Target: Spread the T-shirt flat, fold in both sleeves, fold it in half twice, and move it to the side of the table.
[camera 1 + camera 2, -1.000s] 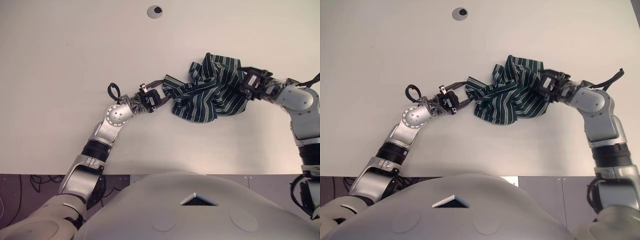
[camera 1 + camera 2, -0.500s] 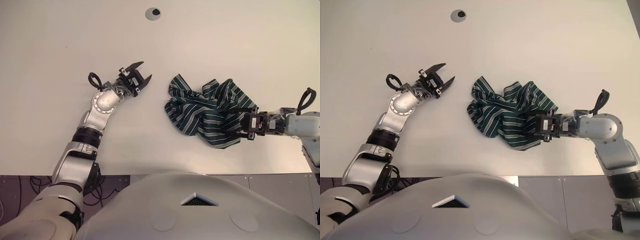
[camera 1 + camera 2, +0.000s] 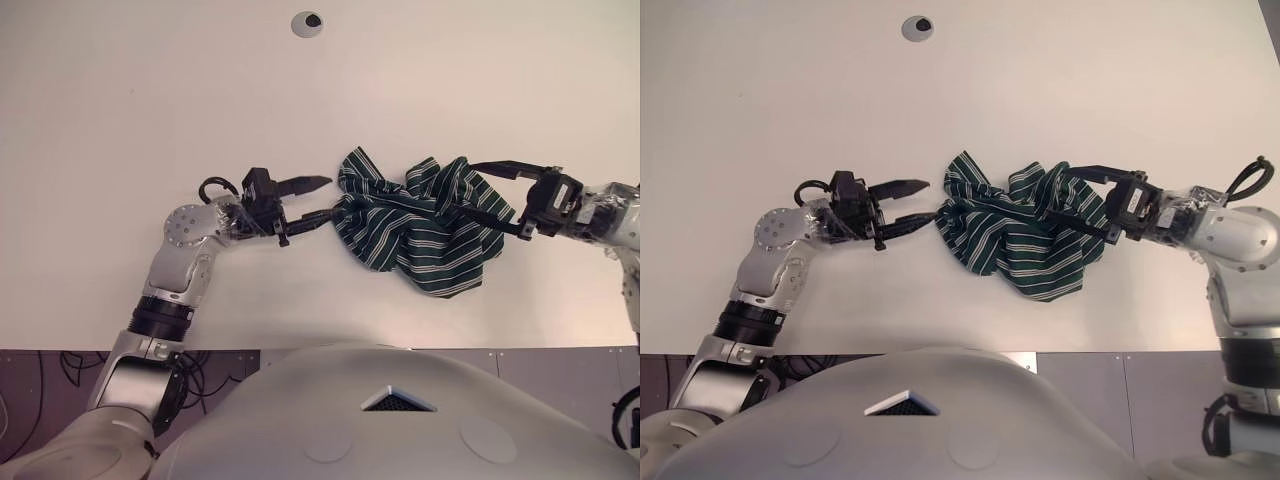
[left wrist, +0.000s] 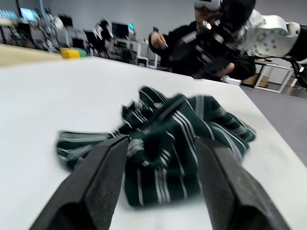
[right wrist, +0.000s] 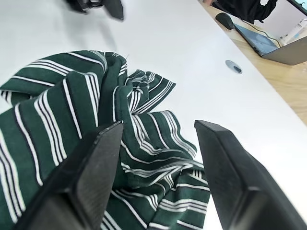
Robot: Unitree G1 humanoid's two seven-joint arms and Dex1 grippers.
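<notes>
Left arm (image 3: 175, 265): bent at the elbow over the near left part of the table, forearm pointing right toward the cloth.

Left gripper (image 3: 322, 197): fingers spread wide and holding nothing. The tips are right at the T-shirt's left edge. The nearer tip looks to meet the cloth, but I cannot tell whether it really touches. In the left wrist view the two dark fingers (image 4: 98, 184) frame the heap, which lies just ahead of them.

Table (image 3: 150, 100): white and flat, with the shirt lying on it.

Hole (image 3: 308, 22): a small round cable opening with a dark centre. It is on the far side of the table, well apart from the shirt.

T-shirt (image 3: 420, 235): dark green with thin white stripes, crumpled in a loose heap right of the table's middle. It is not spread flat. Folds stand up along its far edge, and a flatter flap lies toward the near side.

Right gripper (image 3: 465, 187): fingers spread, pinching nothing. They are low over the right part of the heap, one over the far folds and one across the cloth nearer the middle. In the right wrist view striped cloth lies between and under the fingers (image 5: 98, 163).

Right arm (image 3: 615, 215): comes in from the right edge, wrist pointing left.

Desk (image 5: 268, 72): a wooden top beyond the hole side of the table, with a laptop (image 5: 268, 40) on it.
</notes>
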